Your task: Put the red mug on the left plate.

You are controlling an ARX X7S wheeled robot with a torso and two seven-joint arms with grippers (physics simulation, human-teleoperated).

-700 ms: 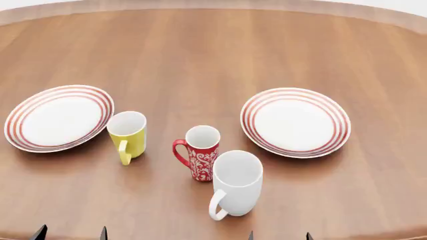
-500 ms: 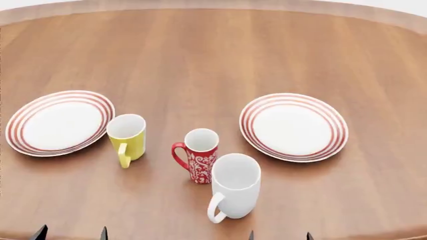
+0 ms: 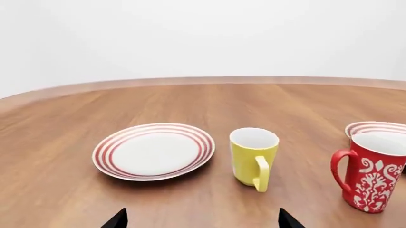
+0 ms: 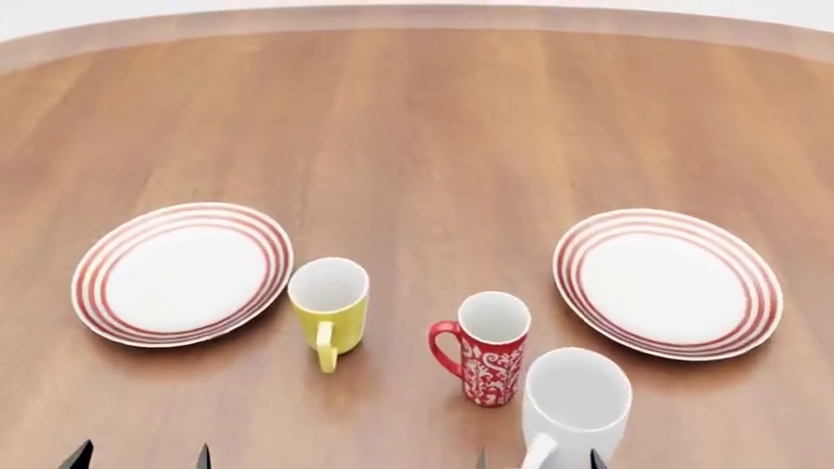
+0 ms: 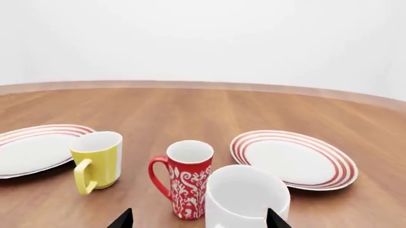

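The red mug [image 4: 493, 349] with its white swirl pattern stands upright on the wooden table, handle to the view's left; it also shows in the left wrist view [image 3: 371, 178] and the right wrist view [image 5: 188, 179]. The left plate [image 4: 183, 273], white with red rings, lies flat to its left, past a yellow mug [image 4: 328, 305]; it also shows in the left wrist view [image 3: 154, 151]. My left gripper [image 4: 141, 456] is open and empty at the near edge, below the left plate. My right gripper [image 4: 537, 458] is open and empty, just before the white mug.
A larger plain white mug [image 4: 573, 405] stands right in front of the red mug, close to it. A second ringed plate [image 4: 667, 282] lies at the right. The round table's [image 4: 431, 117] far half is bare wood.
The head view has shifted: all the objects now sit further right and lower in it. The mugs and plates keep their places relative to each other. Both grippers stay open.
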